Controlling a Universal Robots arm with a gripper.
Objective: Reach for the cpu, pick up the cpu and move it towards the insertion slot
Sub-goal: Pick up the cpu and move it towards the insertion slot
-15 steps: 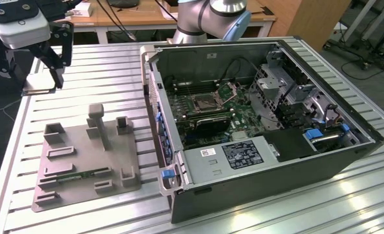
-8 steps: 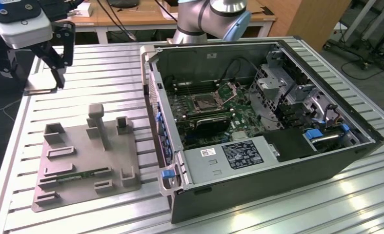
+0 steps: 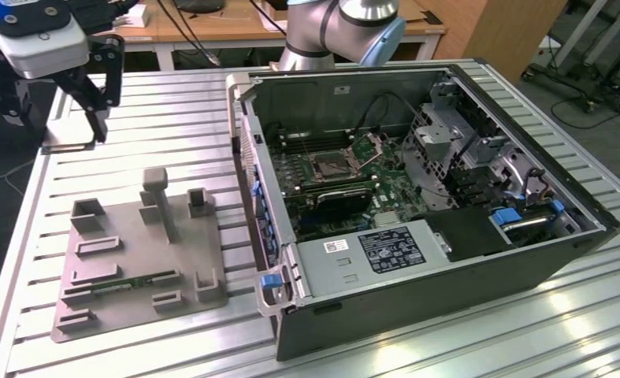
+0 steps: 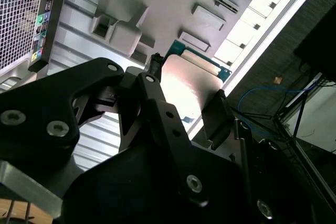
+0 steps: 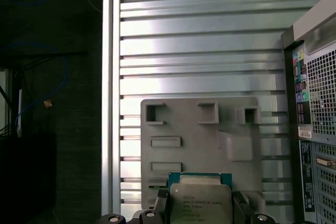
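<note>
While its black fingers (image 5: pixel 163 200) clamp a small square chip (image 5: pixel 200 203) by two opposite edges, the gripper (image 3: pixel 73 126) hangs at the exterior view's far left, raised above the edge of a ribbed metal table (image 3: pixel 183 102). Both wrist views show the chip's pale metal top and green rim held clear of the table, with a grey plastic tray (image 5: pixel 199 150) lying beyond it. To the right of the gripper in the exterior view, that tray rests flat on the table, its blocks and recesses facing up and a narrow green circuit strip (image 3: pixel 120 285) lying along its near part. Further right stands an open computer case (image 3: pixel 447 268), its side panel off and a green board (image 3: pixel 394 189) exposed inside. Behind the case rises a silver and blue arm joint (image 3: pixel 341 31). On that board sits the socket (image 3: pixel 325 165), a silver frame around a dark centre, its hinged metal plate (image 3: pixel 373 144) tilted up. The chip is well apart from the socket, with bare table and the case's wall between them.
</note>
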